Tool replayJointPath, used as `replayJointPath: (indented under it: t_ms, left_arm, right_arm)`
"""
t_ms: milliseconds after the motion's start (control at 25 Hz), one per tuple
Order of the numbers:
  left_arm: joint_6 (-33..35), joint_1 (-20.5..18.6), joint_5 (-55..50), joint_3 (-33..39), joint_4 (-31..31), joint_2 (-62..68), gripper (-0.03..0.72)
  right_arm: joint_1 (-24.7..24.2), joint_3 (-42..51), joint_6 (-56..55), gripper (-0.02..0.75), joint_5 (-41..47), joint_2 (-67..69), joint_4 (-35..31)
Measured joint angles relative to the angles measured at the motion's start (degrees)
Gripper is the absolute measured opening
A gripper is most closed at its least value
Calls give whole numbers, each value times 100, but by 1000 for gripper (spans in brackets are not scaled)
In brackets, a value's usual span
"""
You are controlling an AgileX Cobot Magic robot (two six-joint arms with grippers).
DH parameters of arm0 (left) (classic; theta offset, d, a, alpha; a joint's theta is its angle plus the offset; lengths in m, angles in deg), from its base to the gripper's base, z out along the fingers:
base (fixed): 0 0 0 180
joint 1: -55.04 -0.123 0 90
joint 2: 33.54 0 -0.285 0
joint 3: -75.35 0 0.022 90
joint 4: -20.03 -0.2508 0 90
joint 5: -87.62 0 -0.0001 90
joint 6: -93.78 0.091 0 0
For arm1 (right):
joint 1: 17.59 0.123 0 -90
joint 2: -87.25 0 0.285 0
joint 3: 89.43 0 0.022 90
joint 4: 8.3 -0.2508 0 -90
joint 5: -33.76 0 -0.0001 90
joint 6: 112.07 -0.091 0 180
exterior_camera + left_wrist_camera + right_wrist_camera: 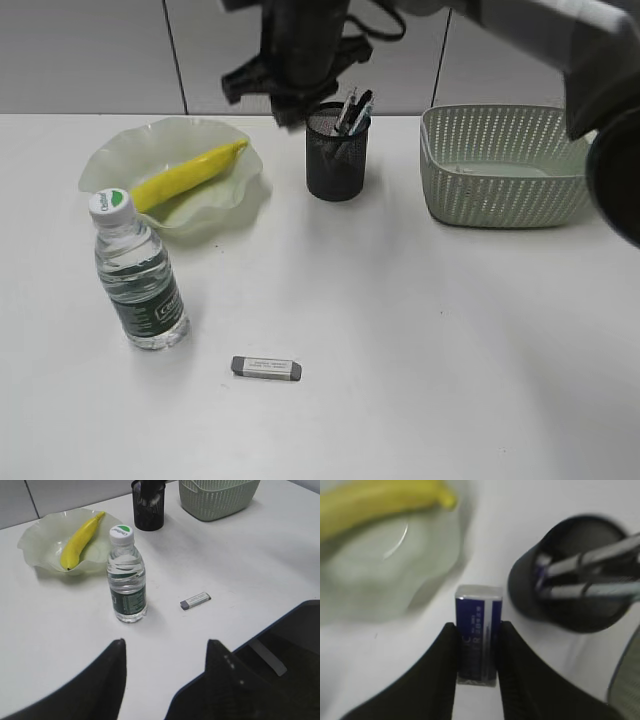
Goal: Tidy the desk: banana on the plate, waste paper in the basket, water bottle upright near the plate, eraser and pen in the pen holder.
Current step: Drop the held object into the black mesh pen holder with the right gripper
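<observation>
My right gripper (477, 625) is shut on a blue-sleeved eraser (478, 605), held upright above the desk (420, 350) between the plate (130, 145) and the black mesh pen holder (336, 160). In the exterior view this gripper (288, 95) hangs just left of the holder's rim. Pens (352, 108) stand in the holder. The banana (190, 172) lies on the plate. Beside the plate the water bottle (138, 275) stands upright. A grey eraser (266, 368) lies flat on the desk. My left gripper (166, 647) is open and empty above the front of the desk. The waste paper is out of view.
The pale green perforated basket (500, 180) stands at the back right, close to the pen holder. A dark arm link fills the exterior view's top right corner. The grey eraser (195, 600) lies to the right of the bottle (127, 580).
</observation>
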Motion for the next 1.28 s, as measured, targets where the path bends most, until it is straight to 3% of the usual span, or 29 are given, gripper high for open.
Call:
replayJointPath:
  t_ms: [280,640,720,920,1160,1280]
  left_arm:
    - [0,0,0,0,2,0,382]
    - [0,0,0,0,2,0,382]
    - [0,0,0,0,2,0,382]
    - [0,0,0,0,2,0,382]
    - [0,0,0,0,2,0,382]
    - [0,0,0,0,13,0,382]
  right_arm:
    - [-639,-212,-41,200,-1017,124,218]
    - [-683,-206,-47,208,-1282,585,508]
    - [-683,-206,-53,264,-1277,614,503]
    - [-683,-236,-58,488,-1052,567,503]
    - [-669,-548,207,523,383,138,379]
    - [-663,-492,514,503,489,-323,-271]
